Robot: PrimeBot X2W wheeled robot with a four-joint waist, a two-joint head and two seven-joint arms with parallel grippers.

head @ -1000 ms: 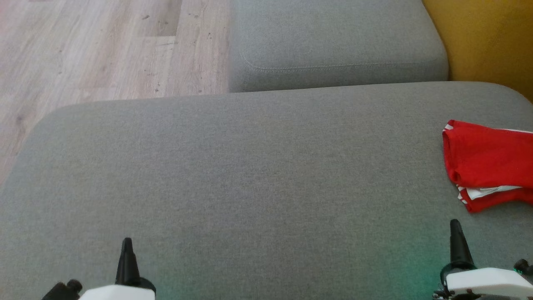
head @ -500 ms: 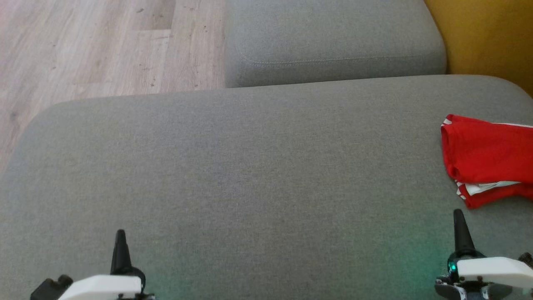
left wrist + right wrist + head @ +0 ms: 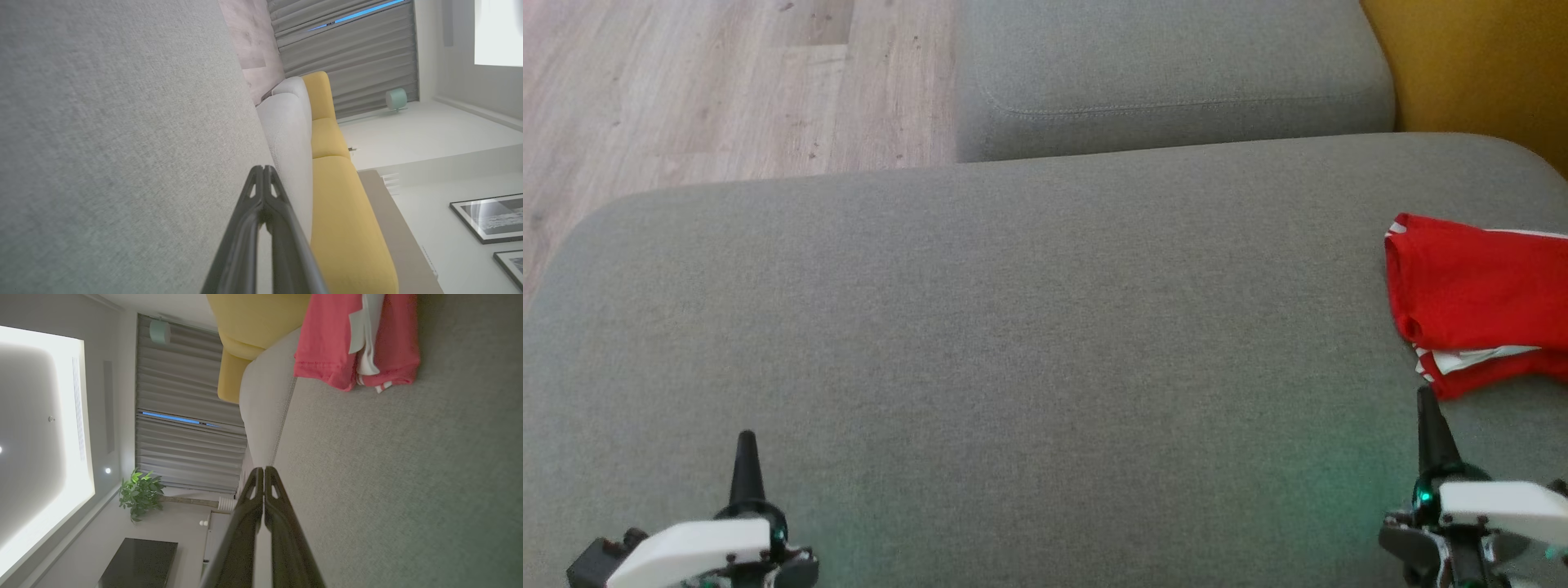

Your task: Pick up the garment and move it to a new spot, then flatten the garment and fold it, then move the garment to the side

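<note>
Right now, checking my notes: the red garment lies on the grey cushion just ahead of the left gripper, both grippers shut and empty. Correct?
Wrong side: the red garment lies ahead of the right gripper, as the head view shows. The rest holds.

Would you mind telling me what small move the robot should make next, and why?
Probably open the right gripper and ease it forward: its fingers are shut, empty, and short of the red garment, which lies at the right edge of the cushion.

A grey sofa seat meets another grey cushion; pale wood floor left, yellow upholstery right.
</note>
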